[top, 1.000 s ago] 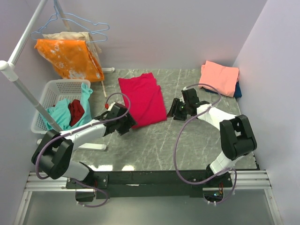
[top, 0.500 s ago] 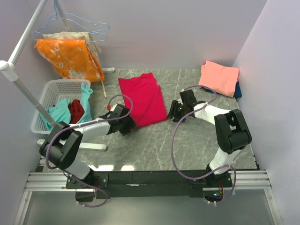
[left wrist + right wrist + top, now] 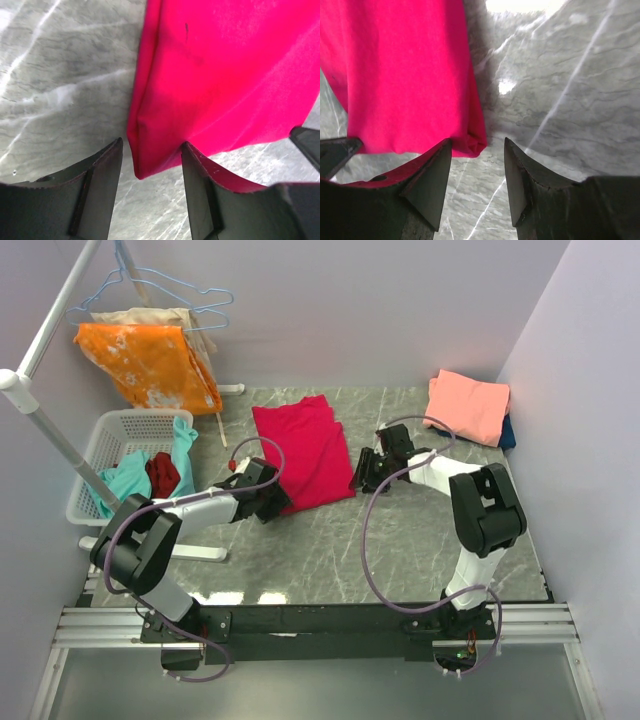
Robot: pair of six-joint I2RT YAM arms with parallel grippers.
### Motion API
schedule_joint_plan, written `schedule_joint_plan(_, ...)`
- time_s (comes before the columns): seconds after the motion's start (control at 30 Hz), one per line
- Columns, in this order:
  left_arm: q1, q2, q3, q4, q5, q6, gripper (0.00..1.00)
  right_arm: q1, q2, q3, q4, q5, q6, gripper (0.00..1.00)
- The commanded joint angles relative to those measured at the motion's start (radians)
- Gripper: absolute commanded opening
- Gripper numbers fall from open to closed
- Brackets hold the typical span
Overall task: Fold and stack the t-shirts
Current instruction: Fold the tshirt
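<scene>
Now my left gripper [image 3: 151, 145] and right gripper [image 3: 477, 142] stand with fingers apart, each astride a near corner of the red tee [image 3: 300, 450], flat mid-frame. Closing too shallow could catch only the top layer, and the fold would spill open when lifted.

L arm [image 3: 195, 508] stretched low twd 2 o'clock, R arm [image 3: 440, 472] twd 10 o'clock; L gripper [image 3: 151, 145] & R gripper [image 3: 477, 142] jaws apart.
</scene>
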Motion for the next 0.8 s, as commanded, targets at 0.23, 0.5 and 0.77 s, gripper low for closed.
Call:
schedule_joint_plan(0.23, 0.007, -0.021, 0.01, 0.015, -0.054, 0.028, 0.55, 0.004, 0.034, -0.053, 0.121, -0.161, -0.021, 0.49)
schedule_joint_plan(0.5, 0.009, 0.025, 0.018, 0.055, -0.006, 0.048, 0.47, 0.007, 0.053, -0.053, 0.124, -0.157, -0.021, 0.37)
schedule_joint_plan(0.77, 0.007, 0.019, 0.004, 0.042, -0.002, 0.048, 0.28, 0.005, 0.059, -0.056, 0.106, -0.143, -0.026, 0.04)
